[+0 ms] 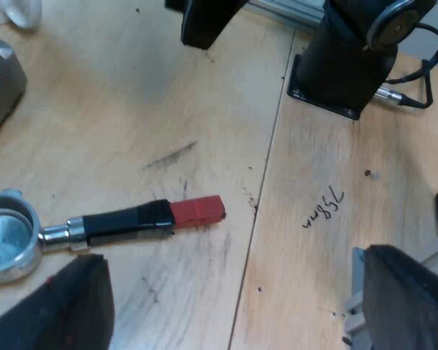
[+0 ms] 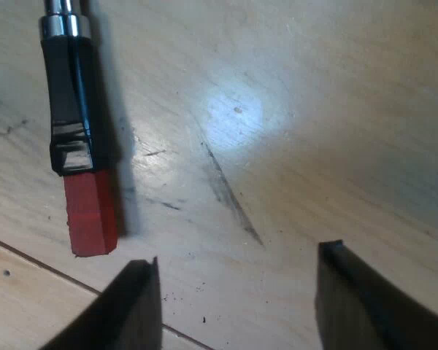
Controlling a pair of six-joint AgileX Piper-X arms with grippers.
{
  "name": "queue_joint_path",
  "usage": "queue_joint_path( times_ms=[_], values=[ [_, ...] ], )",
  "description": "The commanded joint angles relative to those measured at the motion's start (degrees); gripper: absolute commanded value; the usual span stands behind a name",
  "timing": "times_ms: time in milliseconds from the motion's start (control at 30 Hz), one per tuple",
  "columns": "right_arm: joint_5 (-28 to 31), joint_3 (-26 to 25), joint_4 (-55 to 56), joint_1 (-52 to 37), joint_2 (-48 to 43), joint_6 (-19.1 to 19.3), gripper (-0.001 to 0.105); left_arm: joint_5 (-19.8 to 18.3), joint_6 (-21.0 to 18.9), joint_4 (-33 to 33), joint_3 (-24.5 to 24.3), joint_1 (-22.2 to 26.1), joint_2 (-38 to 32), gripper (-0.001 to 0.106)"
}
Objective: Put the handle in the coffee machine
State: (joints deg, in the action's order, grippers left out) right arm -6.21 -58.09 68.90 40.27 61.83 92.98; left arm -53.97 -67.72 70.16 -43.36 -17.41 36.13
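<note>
Left pincer (image 1: pixel 233 292): two broad, matte black fingers (image 1: pixel 69 306) with blunt, squared tips; right pincer (image 2: pixel 237 292): same black wedge-shaped fingers (image 2: pixel 354 292); arm base (image 1: pixel 343 62): black rounded housing, round grey cap on its joint, flat black foot plate.

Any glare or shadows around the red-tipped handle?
Right wrist view: bright glare patch on the pale wooden table beside the black, red-ended handle, which casts a narrow shadow alongside; left wrist view: even light, mild sheen in the round metal basket.
</note>
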Motion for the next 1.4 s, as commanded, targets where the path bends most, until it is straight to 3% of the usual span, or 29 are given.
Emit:
queue_joint_path(
  times_ms=[33,133,333,533,733,900,1200,1400],
  values=[
    [-0.4,-0.5,0.3,0.1,1.2,0.1,0.037,-0.7,0.3,-1.8,0.1,-0.2,0.4,0.072],
    [-0.4,-0.5,0.3,0.1,2.6,0.1,0.029,1.5,0.2,-3.0,0.2,-0.8,0.4,0.072],
    [-0.1,-0.4,0.4,0.1,5.0,-1.0,0.001,6.8,-0.5,-6.4,0.1,-6.4,0.8,0.072],
    [-0.1,0.1,0.2,0.1,6.6,-5.1,0.0,9.8,-0.6,-7.5,0.1,-10.5,2.2,0.072],
    [-1.6,5.9,-5.0,0.1,6.8,-8.2,0.0,11.3,-0.6,-7.5,0.1,-10.9,5.2,0.072],
    [-1.8,9.3,-8.3,0.1,7.3,-8.4,0.0,11.3,-0.4,-7.5,0.1,-10.9,6.8,0.072],
    [-1.8,9.4,-15.3,0.1,12.6,-9.8,0.0,11.3,0.3,-7.5,3.9,-10.9,6.8,0.072],
    [-1.3,9.4,-17.9,5.7,17.1,-11.3,0.0,11.8,0.3,-7.5,5.9,-10.9,6.8,0.072]
  ],
)
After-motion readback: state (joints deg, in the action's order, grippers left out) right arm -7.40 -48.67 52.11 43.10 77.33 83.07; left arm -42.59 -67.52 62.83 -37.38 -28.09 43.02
